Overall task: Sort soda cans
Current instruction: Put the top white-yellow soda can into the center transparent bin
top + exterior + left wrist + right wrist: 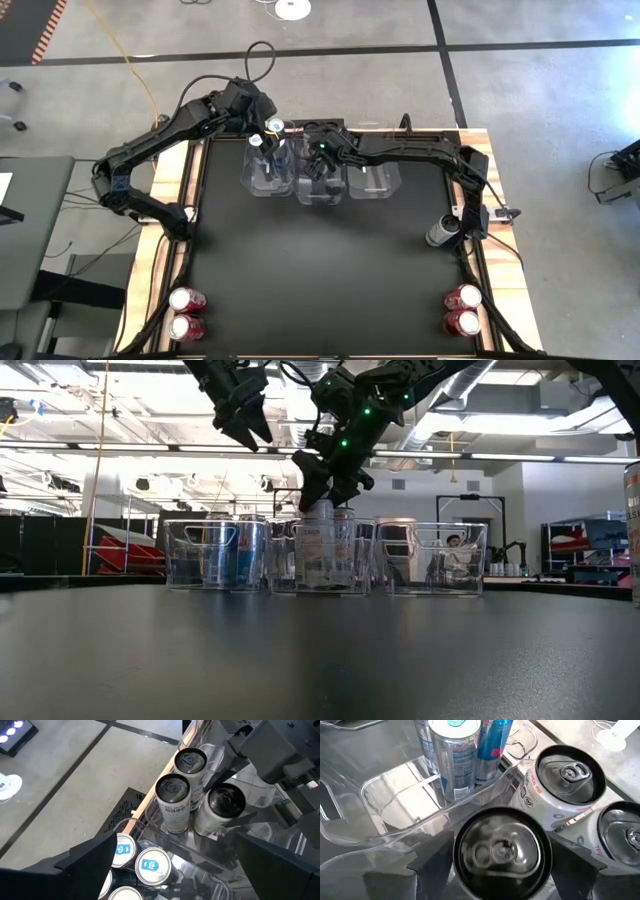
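Observation:
Three clear bins stand in a row at the table's far middle. My right gripper (502, 870) is over the middle bin (320, 190), shut on a grey soda can (502, 851). Two more grey cans (172, 802) stand upright in that bin. My left gripper (245, 422) hangs open, clear above the left bin (266, 178), where blue-silver cans (147, 865) stand. Two red cans (186, 313) stand at the near left corner and two (462, 310) at the near right. A dark can (441, 232) lies by the right edge. My right gripper holds the grey can by its upper wall just under the rim (465, 870), pinched between the two fingers, one on each side. The fingers come from above, pointing down. The can is tilted with its lower part (320, 560) inside the middle bin; I cannot tell whether it stands on the bin's floor.
The right bin (373, 178) shows no cans. The wide black middle of the table (320, 280) is bare between the bins and the red cans. Wooden borders and arm bases run along the left and right edges. Both arms crowd closely over the bins.

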